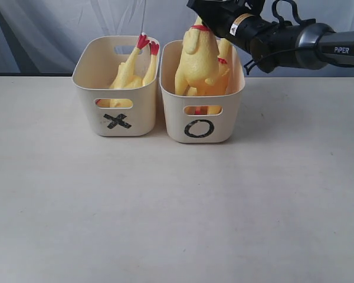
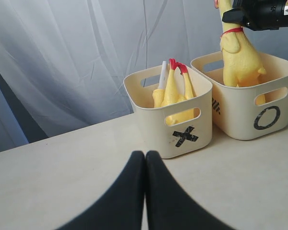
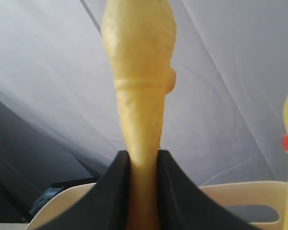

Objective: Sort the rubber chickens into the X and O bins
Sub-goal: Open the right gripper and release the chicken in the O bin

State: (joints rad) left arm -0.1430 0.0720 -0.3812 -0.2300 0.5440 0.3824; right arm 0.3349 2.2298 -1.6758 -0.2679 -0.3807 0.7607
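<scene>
Rubber chicken (image 1: 196, 62) hangs head-up in the O bin (image 1: 202, 127), pinched at the neck by the right gripper (image 3: 143, 160).

Its black fingers (image 3: 116, 182) are closed narrow on the slim neck above the red band. The toy's long axis runs near vertical from the jaws down between the tub's walls. A second chicken (image 1: 225, 73) stands close on the far right side, so room inside looks tight, and the toy will likely stick out over the rim once let go. Just beside, the X bin (image 1: 115, 118) holds a third chicken (image 1: 133, 73), feet up. The left gripper (image 2: 145, 155), jaws pressed together and empty, hovers well back over the bare table (image 1: 165, 224); the right arm is nearer.
</scene>
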